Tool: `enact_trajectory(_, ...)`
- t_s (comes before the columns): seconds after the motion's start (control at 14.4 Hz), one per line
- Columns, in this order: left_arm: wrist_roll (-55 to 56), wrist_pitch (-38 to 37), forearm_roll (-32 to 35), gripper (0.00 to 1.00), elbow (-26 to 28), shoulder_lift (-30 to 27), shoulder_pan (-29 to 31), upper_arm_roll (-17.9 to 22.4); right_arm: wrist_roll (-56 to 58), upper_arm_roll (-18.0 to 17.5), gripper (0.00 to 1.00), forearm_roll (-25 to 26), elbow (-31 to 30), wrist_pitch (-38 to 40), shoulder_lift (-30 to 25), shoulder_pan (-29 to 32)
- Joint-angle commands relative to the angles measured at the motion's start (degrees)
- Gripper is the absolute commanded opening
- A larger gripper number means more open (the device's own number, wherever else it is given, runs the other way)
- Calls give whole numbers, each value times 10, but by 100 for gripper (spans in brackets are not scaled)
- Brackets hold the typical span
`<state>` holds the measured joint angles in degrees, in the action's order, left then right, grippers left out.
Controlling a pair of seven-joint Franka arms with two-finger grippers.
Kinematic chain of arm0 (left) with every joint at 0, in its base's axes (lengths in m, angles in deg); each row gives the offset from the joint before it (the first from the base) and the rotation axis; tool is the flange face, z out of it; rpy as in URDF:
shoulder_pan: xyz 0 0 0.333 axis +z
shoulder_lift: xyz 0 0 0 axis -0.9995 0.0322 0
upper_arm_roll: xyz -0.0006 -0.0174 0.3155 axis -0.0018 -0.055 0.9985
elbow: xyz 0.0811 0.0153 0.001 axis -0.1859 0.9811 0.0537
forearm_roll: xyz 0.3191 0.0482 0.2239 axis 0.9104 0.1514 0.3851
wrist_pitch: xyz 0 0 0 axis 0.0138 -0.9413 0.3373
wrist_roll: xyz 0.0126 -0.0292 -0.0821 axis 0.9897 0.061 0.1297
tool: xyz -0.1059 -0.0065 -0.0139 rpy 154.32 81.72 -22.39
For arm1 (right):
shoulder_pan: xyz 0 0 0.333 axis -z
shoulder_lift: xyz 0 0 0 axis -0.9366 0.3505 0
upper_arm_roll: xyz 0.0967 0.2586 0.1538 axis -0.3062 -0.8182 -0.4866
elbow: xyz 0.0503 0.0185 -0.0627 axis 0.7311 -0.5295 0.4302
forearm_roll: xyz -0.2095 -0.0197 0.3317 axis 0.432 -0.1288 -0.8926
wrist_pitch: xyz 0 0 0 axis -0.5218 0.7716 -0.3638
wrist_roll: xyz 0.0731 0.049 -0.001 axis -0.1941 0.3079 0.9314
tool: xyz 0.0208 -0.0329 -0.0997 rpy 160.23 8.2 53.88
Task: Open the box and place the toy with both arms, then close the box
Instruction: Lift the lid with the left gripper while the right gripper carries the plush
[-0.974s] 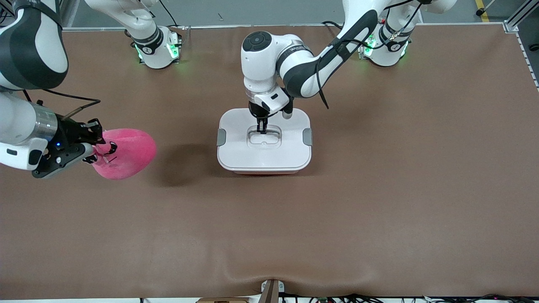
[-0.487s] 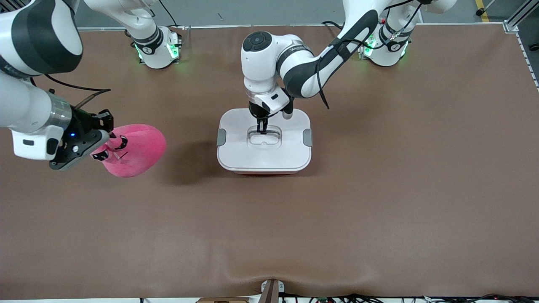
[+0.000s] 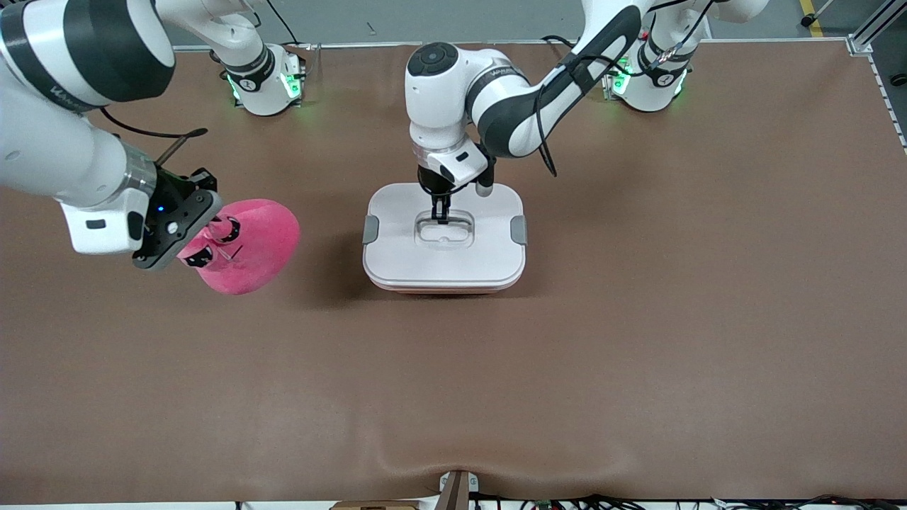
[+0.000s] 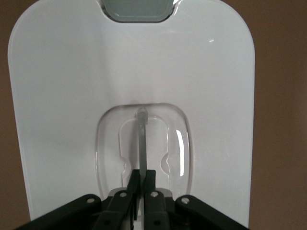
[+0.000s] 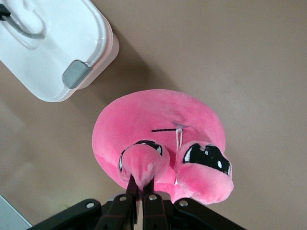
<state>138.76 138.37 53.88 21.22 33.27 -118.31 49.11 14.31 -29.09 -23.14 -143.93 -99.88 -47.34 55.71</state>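
The box (image 3: 444,262) stands mid-table with its white lid (image 4: 62,96) on, grey side clips (image 3: 371,230) and a pale pink base. My left gripper (image 3: 441,211) is over the lid's middle, shut on the thin clear handle (image 4: 142,139) in the recessed top. The lid looks slightly raised above the base. My right gripper (image 3: 207,241) is shut on a stubby limb (image 5: 144,165) of the bright pink plush toy (image 3: 248,244) and holds it in the air over the table toward the right arm's end, beside the box (image 5: 62,52).
The brown table mat (image 3: 638,340) spreads wide around the box. The arms' green-lit bases (image 3: 266,81) stand along the table's edge farthest from the front camera. A small bracket (image 3: 455,489) sits at the nearest edge.
My right gripper has carried the toy toward the box and a little up. The left gripper keeps its hold on the handle, and the lid has lifted slightly.
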Motion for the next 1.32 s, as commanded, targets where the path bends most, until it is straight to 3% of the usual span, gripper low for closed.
enact_trajectory(0.0, -3, -23, 4, 0, -1, -26, 9, -4, 23, 4, 0, 12, -9, 4, -24, -22)
enact_trajectory(0.21, -10, -36, -4, 0, -2, -40, 21, -5, 78, 4, 0, 11, -6, -10, -25, -42)
enact_trajectory(0.56, -139, -78, -66, 0, -1, -85, 70, -5, 214, 4, 0, 11, -8, -56, -25, -77)
enact_trajectory(1.04, -385, -142, -191, 0, -2, -155, 188, -5, 226, 4, 0, 15, -17, -76, -16, -193)
enact_trajectory(1.25, -494, -189, -236, 0, -2, -178, 236, -4, 222, 3, 0, 56, -19, -108, 9, -247)
